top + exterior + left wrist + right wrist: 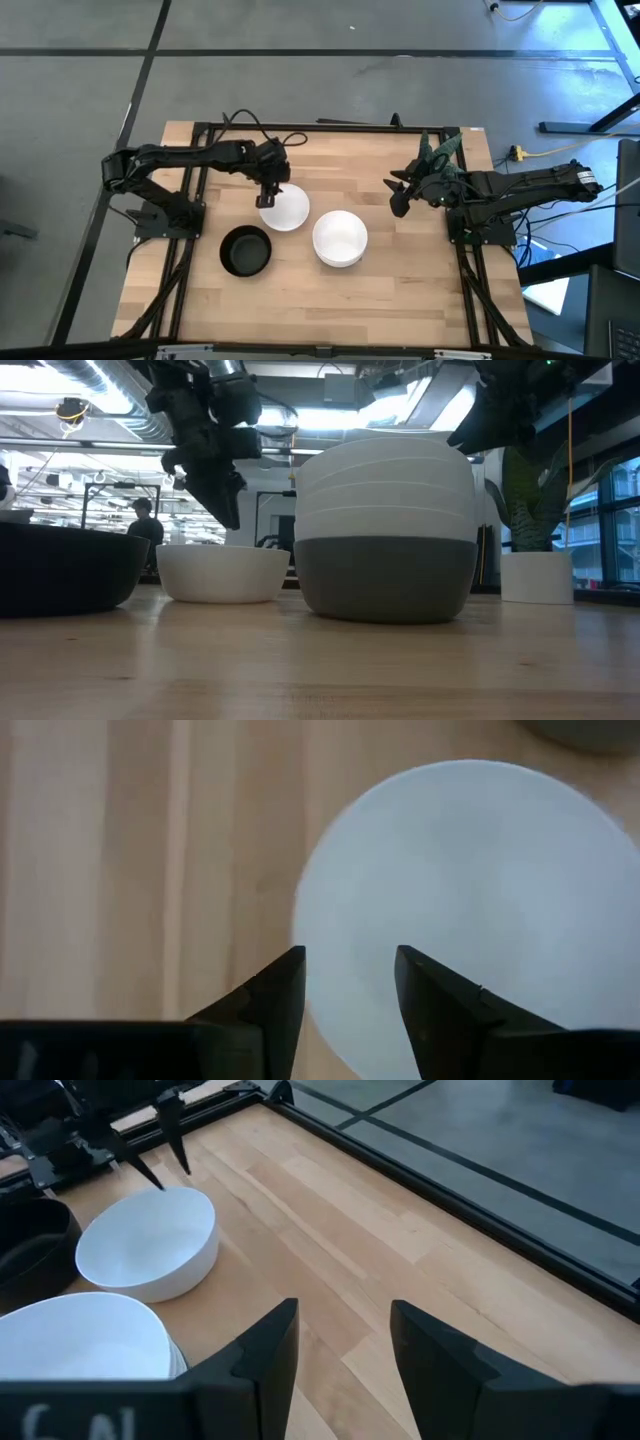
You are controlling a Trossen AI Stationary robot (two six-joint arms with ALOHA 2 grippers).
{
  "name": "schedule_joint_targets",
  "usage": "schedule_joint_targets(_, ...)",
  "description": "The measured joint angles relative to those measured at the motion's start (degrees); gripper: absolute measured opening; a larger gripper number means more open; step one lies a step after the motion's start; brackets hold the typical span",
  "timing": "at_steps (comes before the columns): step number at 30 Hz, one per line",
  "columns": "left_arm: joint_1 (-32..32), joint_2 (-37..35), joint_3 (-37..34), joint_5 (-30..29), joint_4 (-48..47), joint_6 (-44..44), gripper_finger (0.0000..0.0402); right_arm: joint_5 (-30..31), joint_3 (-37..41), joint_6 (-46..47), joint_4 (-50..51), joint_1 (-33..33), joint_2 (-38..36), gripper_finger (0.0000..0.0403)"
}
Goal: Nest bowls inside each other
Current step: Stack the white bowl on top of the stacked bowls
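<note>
— Bowls: where are they on the table [400, 270]?

— Three spots near the middle. A lone white bowl [284, 209] sits centre; the black bowl [245, 250] lies at its seven o'clock, just beside it. The stack [340, 238] stands at the white bowl's four o'clock, close by: white bowls nested in a dark grey one, as the low view shows.

— And the left gripper [268, 193]?

— It hangs over the white bowl's rim at about ten o'clock, pointing down, fingers [270, 1000] spread a little with the rim below the gap. It isn't touching the bowl.

— The right gripper [398, 196]?

— Raised at about two o'clock from the stack, well apart from it, fingers [262, 1350] spread, holding nothing.
</note>
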State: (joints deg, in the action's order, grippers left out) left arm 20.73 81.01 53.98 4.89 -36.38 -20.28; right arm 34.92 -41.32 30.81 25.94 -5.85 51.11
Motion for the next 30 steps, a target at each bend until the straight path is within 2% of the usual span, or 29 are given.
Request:
schedule_joint_targets(4, 0.41, 2.22, 0.0, -2.41, -0.16, 1.52, 0.015, -0.02, 0.0, 0.09, 0.17, -0.01, 0.0, 0.0162)
schedule_joint_targets(10, 0.66, 6.08, -0.01, -2.62, -0.01, 1.54, 0.015, -0.08, 0.0, 0.37, 0.24, 0.0, 0.02, 0.0162)
schedule_joint_targets(18, 0.79, 7.64, 0.0, -2.76, -0.01, 1.58, 0.0144, -0.35, 0.0, 0.42, 0.16, 0.0, 0.02, 0.0162)
schedule_joint_targets(22, 0.79, 7.63, 0.0, -2.76, 0.02, 1.64, 0.0114, -0.24, 0.0, 0.42, 0.1, -0.02, 0.02, 0.0162)
schedule_joint_targets(30, 0.79, 7.63, 0.0, -2.19, 0.14, 1.77, 0.0015, -0.07, 0.0, 0.44, 0.06, -0.01, 0.02, 0.0162)
